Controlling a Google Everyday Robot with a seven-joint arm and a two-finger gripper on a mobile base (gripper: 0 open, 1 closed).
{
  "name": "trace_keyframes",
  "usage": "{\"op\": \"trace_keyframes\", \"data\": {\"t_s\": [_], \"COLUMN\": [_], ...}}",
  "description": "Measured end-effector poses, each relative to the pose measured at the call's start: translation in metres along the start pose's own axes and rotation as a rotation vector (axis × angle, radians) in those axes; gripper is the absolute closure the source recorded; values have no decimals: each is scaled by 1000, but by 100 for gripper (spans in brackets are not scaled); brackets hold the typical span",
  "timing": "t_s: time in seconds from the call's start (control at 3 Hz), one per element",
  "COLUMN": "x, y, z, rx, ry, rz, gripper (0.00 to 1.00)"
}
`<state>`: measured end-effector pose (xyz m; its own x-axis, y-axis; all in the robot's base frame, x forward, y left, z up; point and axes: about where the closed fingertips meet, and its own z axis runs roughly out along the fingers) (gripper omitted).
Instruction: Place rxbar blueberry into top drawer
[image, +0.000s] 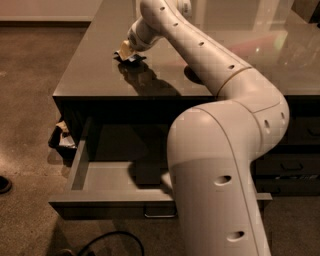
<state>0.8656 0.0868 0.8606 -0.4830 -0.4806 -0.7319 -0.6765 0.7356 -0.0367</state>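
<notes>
The rxbar blueberry (133, 58) is a small dark flat bar lying on the grey counter top (100, 70) near its far left part. My gripper (125, 50) is at the end of the long white arm, down on the bar's middle and touching or almost touching it. The top drawer (102, 176) is pulled open below the counter's front edge, light grey inside, with a small metal handle (160, 215) on its front. The arm's big lower links hide the drawer's right half.
Darker closed drawers (292, 167) are at the lower right. A dark bin with crumpled things (62, 137) stands on the floor left of the drawer. A black cable (107, 242) lies on the floor in front, and a shoe tip (4, 184) shows at the left edge.
</notes>
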Motion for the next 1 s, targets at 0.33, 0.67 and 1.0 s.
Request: {"op": "trace_keyframes", "data": {"t_s": [0.33, 0.67, 1.0], "x": [-7, -4, 20], "y": [6, 21, 46], "z": [-26, -67, -106], "rx": [-6, -38, -109], "ry": [-45, -104, -127], "rz": [-39, -88, -143], "gripper": [100, 100, 100]}}
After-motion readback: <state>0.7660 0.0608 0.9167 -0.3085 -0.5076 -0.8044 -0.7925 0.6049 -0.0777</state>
